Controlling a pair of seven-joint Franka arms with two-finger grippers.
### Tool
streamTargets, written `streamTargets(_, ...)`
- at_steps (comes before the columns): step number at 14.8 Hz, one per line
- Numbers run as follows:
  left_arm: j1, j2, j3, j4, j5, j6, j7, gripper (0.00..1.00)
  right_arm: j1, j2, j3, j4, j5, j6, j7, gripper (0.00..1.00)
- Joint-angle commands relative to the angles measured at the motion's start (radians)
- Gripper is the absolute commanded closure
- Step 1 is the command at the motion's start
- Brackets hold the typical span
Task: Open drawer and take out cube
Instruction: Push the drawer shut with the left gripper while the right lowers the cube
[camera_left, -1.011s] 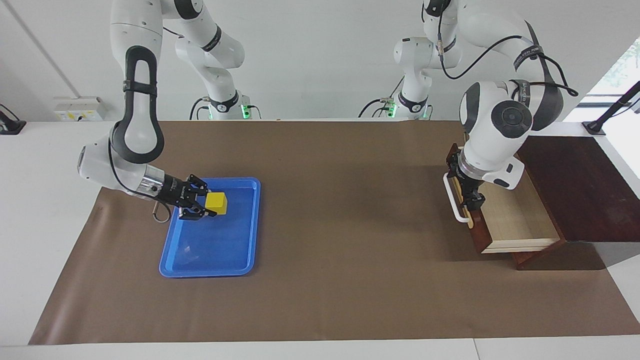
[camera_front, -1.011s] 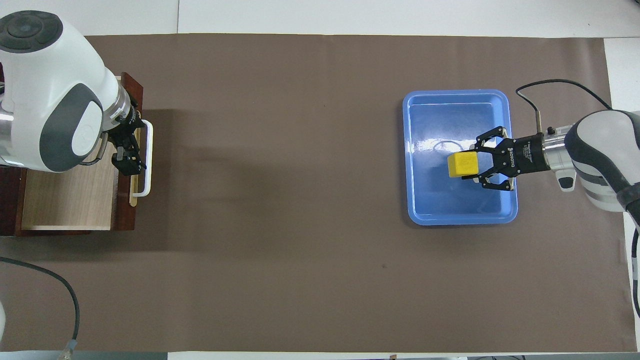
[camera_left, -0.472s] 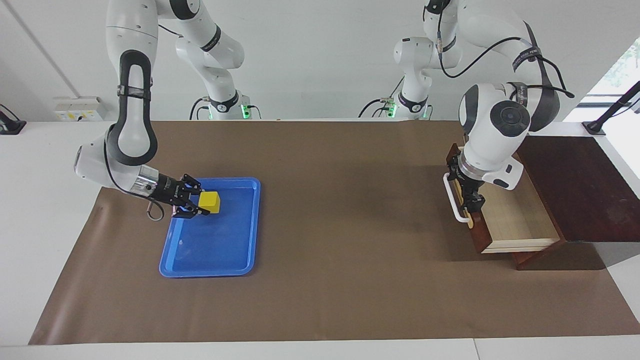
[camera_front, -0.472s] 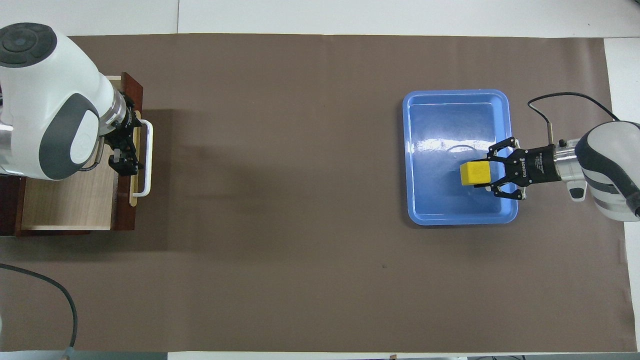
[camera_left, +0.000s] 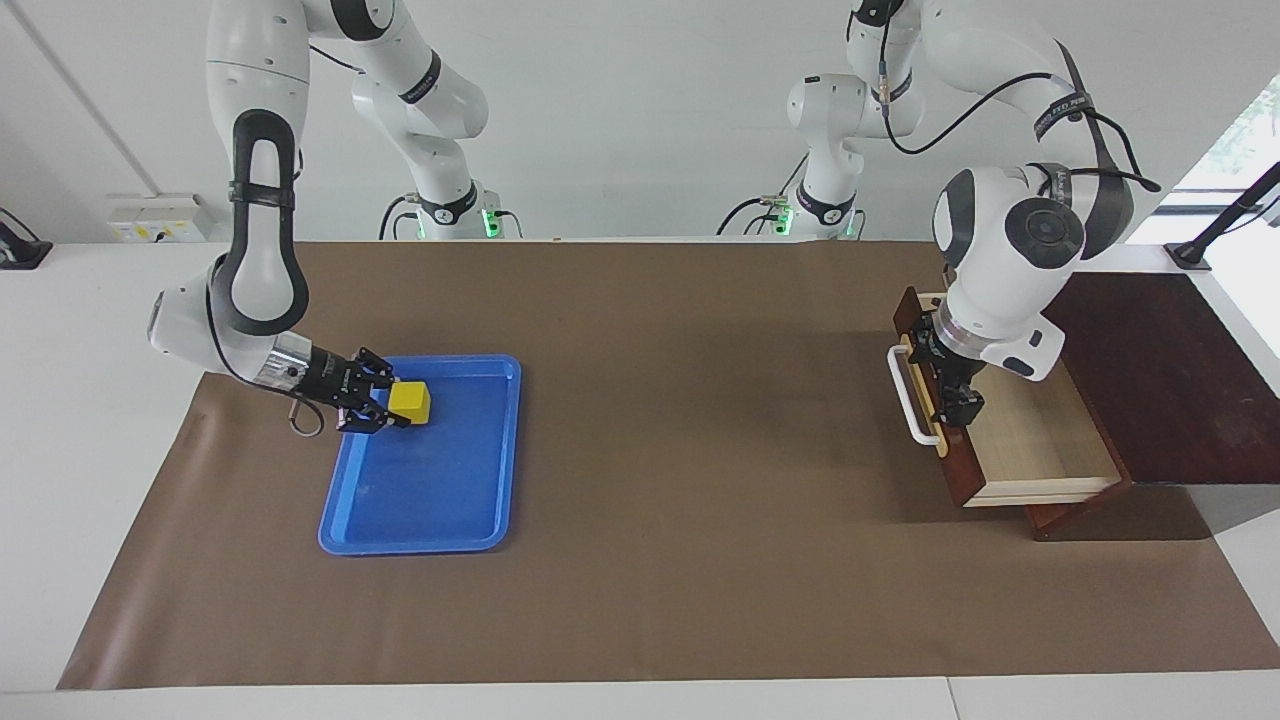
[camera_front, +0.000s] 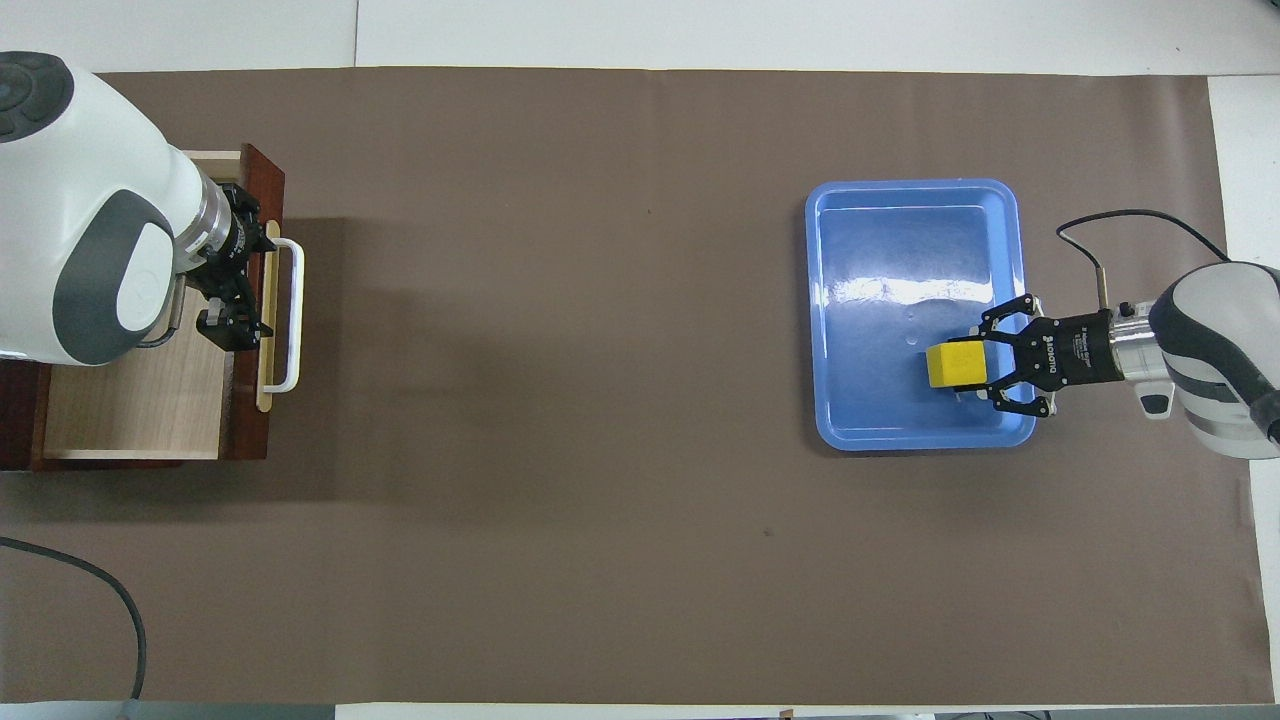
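Right gripper (camera_left: 385, 405): closed on the cube (camera_left: 409, 402), gripping its sides, over the end of the blue tray (camera_left: 440, 500) nearer the robots.
Cube: yellow, held in the right gripper's jaws; whether it touches the tray floor cannot be told.
Blue tray: lies on the brown mat (camera_left: 680, 560) toward the right arm's end of the table.
Left gripper (camera_left: 957, 405): at the pulled-out drawer (camera_left: 1030, 440), fingertips just outside its dark front panel, behind the handle; jaws wide, holding nothing.
Drawer: open, pale interior showing, white handle (camera_left: 908, 400) on its front; it sits at the left arm's end, well apart from the tray.
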Motion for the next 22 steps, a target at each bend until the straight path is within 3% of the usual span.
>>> streamTargets(1,-0.002,-0.025,0.075,-0.048,0.02,0.04,0.073,0.0,-0.014,-0.015,0.006,-0.032,-0.012,0.032,-0.027,1.0)
streamTargets(7,0.0,-0.022,0.118,-0.039,0.02,0.04,0.182,0.0,-0.016,-0.02,0.006,-0.058,-0.013,0.067,-0.051,1.0)
streamTargets(8,0.0,-0.022,0.136,-0.038,0.02,0.041,0.197,0.0,-0.014,-0.02,0.006,-0.06,-0.012,0.07,-0.051,0.85)
streamTargets(9,0.0,-0.021,0.152,-0.036,0.018,0.043,0.214,0.0,-0.014,-0.02,0.006,-0.06,-0.012,0.072,-0.053,0.6)
streamTargets(12,0.001,-0.021,0.191,-0.039,0.018,0.07,0.294,0.0,-0.01,-0.02,0.006,-0.017,-0.013,0.058,-0.031,0.19)
streamTargets(17,0.011,-0.021,0.238,-0.048,0.015,0.098,0.379,0.0,0.001,-0.055,0.008,0.11,-0.12,-0.06,0.132,0.03)
streamTargets(22,0.023,-0.022,0.279,-0.071,0.013,0.141,0.469,0.0,0.018,-0.064,0.011,0.046,-0.119,-0.01,0.138,0.03)
